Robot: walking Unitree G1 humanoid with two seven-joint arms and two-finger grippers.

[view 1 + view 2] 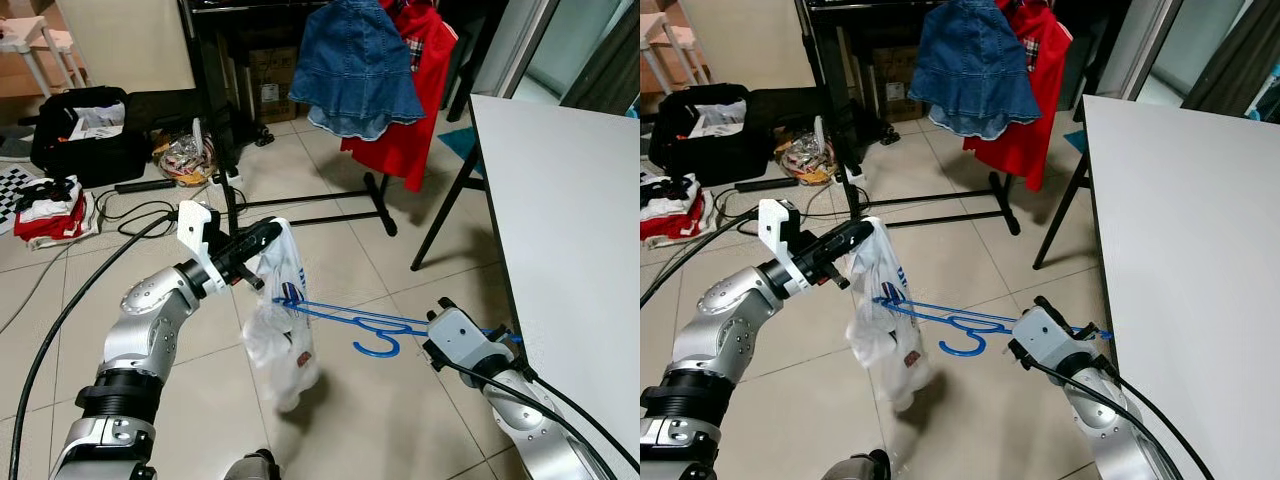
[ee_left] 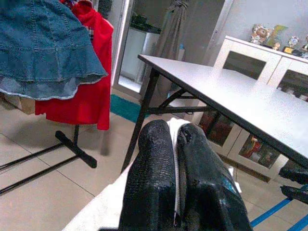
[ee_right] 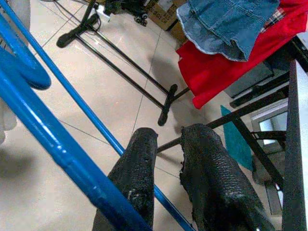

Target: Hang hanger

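While one hanger [image 1: 345, 318] (blue) carries no shirt, two grippers hold.

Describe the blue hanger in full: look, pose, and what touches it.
The blue hanger looks like thin plastic, with slim arms and an open hook curling near its middle. It lies roughly level above the tiled floor, between both arms. The right pincer holds one end; the other end sits in front of a white shirt, whose cloth the left pincer pinches.

No words or numbers can be read anywhere; the white garment [image 1: 283, 320] bears blue and red printed marks, but they are too blurred to make out
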